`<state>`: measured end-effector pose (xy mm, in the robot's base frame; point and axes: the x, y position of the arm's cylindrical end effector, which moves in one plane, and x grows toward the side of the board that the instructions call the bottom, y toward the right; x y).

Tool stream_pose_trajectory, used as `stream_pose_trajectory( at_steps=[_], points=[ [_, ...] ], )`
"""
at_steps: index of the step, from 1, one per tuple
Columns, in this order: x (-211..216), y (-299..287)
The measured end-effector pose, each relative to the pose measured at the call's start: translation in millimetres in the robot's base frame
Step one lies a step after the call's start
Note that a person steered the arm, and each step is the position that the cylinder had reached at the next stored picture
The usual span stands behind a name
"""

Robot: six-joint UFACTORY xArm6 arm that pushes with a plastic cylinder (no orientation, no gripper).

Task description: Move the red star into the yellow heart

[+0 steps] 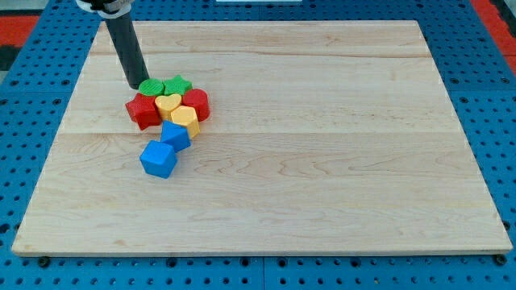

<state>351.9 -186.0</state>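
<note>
Camera view: red star against yellow heart

A pale wooden counter fills most of the view. It is made of long planks laid side by side, their seams running from the view's left to the view's right, with fine grain lines along the same direction. Its near edge at the view's bottom shows a thin lighter side face. The counter rests on a blue perforated base, dotted with regular rows of small dark holes, which shows on all four sides. In the view's top right corner a patch of red surface appears, and another red patch sits at the top left. The light is even and soft, with only faint shadows.
</note>
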Motion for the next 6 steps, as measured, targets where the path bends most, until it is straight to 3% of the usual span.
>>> stream_pose_trajectory(
  at_steps=[2, 6],
  points=[
    [10.4, -45.5],
    [76.5, -3.4]
  ],
)
